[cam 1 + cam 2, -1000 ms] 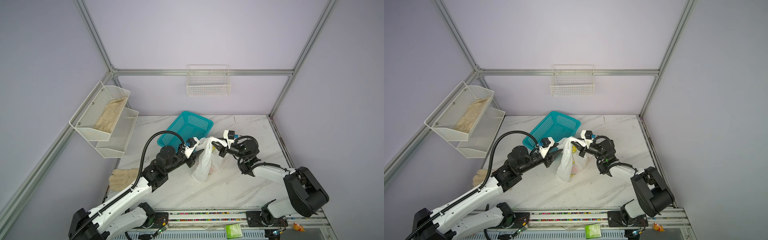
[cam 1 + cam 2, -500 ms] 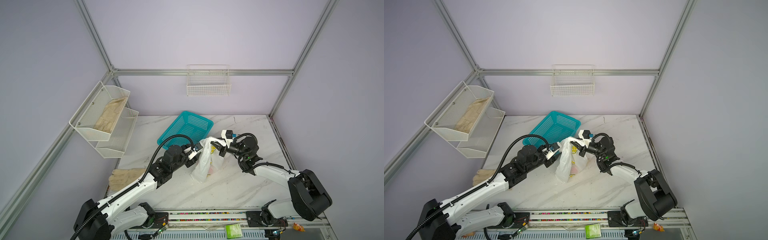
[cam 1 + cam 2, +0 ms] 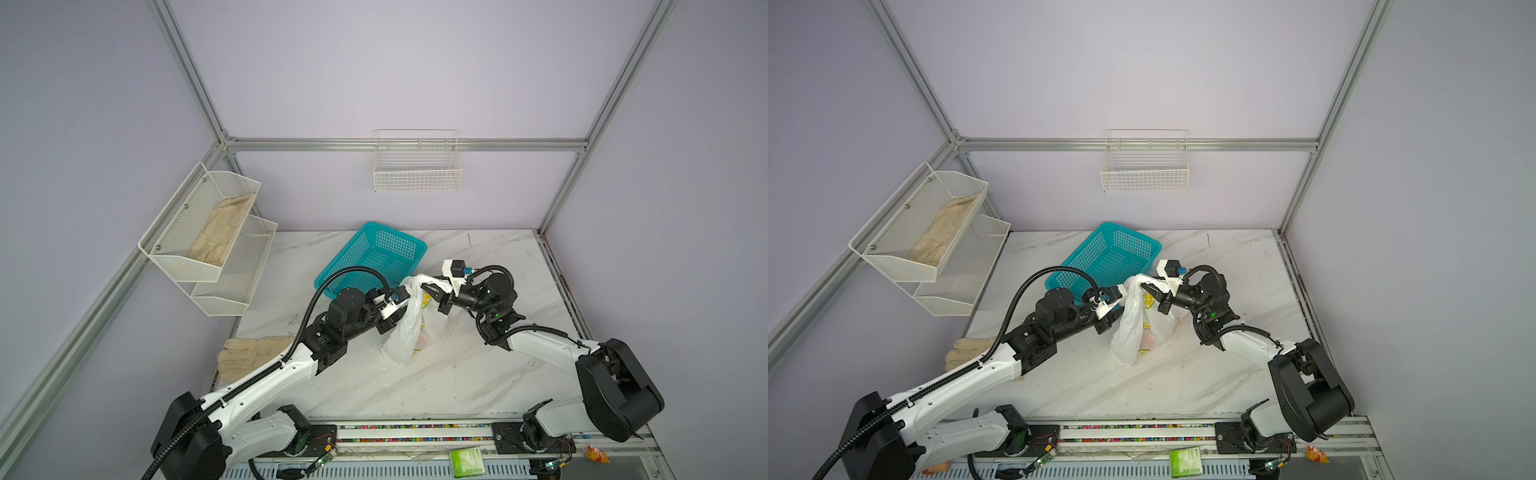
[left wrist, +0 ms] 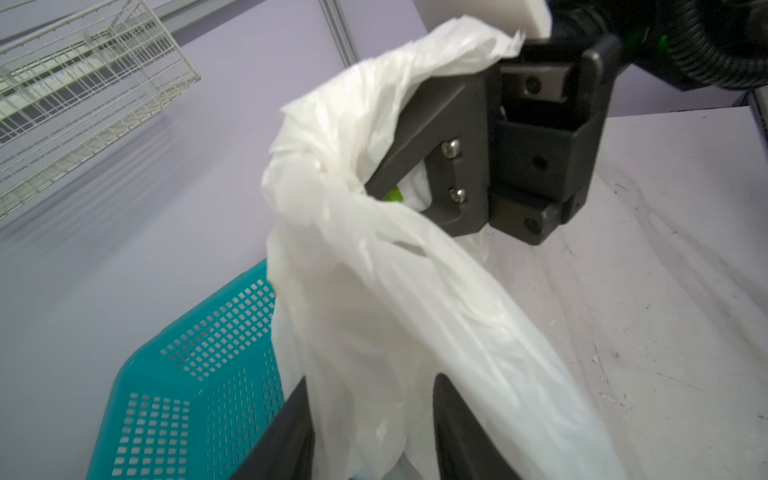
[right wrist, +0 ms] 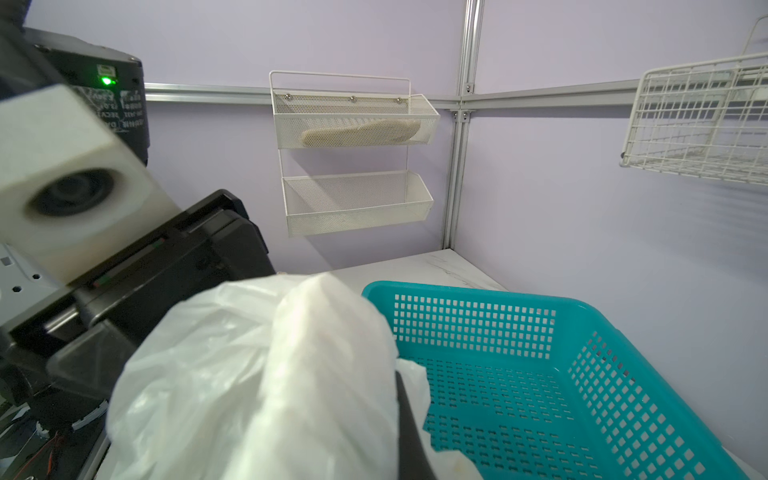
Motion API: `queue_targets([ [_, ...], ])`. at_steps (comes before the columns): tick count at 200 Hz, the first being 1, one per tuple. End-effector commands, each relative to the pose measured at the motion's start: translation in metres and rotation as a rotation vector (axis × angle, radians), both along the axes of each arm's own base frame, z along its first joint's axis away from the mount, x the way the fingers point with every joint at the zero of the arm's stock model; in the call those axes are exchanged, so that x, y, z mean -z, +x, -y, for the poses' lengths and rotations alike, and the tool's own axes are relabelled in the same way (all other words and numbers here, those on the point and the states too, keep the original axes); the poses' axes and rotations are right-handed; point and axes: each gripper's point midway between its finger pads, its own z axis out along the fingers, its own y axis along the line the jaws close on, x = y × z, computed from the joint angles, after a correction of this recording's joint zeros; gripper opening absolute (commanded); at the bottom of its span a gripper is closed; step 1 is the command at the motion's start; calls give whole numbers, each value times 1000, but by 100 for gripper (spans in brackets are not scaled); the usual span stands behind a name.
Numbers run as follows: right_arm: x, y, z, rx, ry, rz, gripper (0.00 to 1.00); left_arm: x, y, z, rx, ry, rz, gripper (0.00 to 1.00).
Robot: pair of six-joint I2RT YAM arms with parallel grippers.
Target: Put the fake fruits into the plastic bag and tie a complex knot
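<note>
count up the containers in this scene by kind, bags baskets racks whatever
plastic bag: 1
teal basket: 1
white wire basket on the back wall: 1
white mesh rack with two tiers on the side wall: 1
total: 4

plastic bag (image 3: 405, 328): translucent white, crinkled, yellow print, upright, top gathered and raised | site: marble tabletop (image 3: 457, 374), just beside teal basket (image 3: 374, 253) | fake fruits (image 3: 422, 341): pink-red blur low inside bag
</note>
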Motion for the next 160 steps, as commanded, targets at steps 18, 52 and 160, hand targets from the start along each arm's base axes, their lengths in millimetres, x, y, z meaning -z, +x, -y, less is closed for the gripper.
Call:
queue_targets([
  [18,-21,-5,-1,-21,61,52,0,-34,6,19,45,-112,7,31],
  [52,-21,-1,1,14,33,72,0,-36,6,17,39,-108,4,19],
  [160,-25,0,-9,-25,129,26,0,-51,-10,38,176,-239,-31,10],
])
